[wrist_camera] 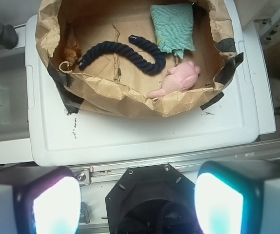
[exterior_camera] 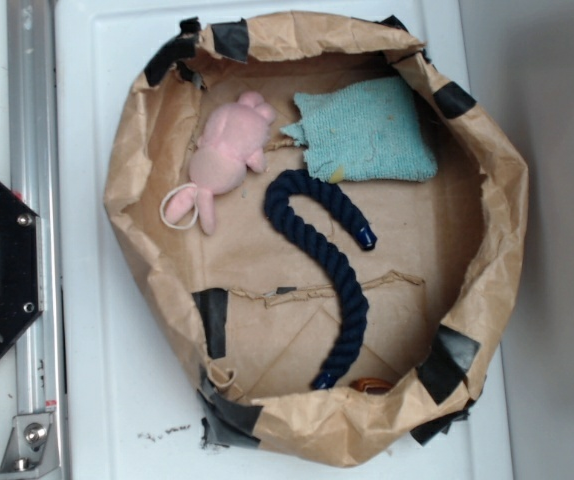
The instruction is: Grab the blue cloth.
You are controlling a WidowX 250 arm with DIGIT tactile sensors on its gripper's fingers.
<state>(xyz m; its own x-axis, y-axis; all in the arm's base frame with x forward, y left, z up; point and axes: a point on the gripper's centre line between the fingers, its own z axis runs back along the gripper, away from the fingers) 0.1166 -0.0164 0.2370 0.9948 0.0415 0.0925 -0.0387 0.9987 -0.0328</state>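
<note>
**Blue cloth free in paper basin, gripper high and clear**

One blue cloth [exterior_camera: 370, 133], lying flat on the floor of the brown paper basin [exterior_camera: 497, 240], against its wall. Exterior view puts it top right; wrist view puts it at the far side, right of centre [wrist_camera: 173, 27]. Nothing sits on it.

Other contents, one each: pink plush toy [exterior_camera: 225, 155] just left of the cloth in the exterior view, close to the cloth's ragged corner, can't tell if touching; dark navy rope [exterior_camera: 332, 265] curved in a hook, its capped end near the cloth's lower edge. One small orange-brown item [exterior_camera: 372, 385] by the rope's other end, too hidden to identify.

View differences: only the wrist view shows the gripper [wrist_camera: 137, 204], two fingers [wrist_camera: 57, 204] wide apart, nothing between them, well short of the basin. Only the exterior view shows the whole basin rim with its black tape patches [exterior_camera: 212, 320].

Room: basin sits on a white tray [wrist_camera: 130, 141]. Rope's bend right up against the cloth's lower left corner; the wall crowds the cloth's far and right edges.
</note>
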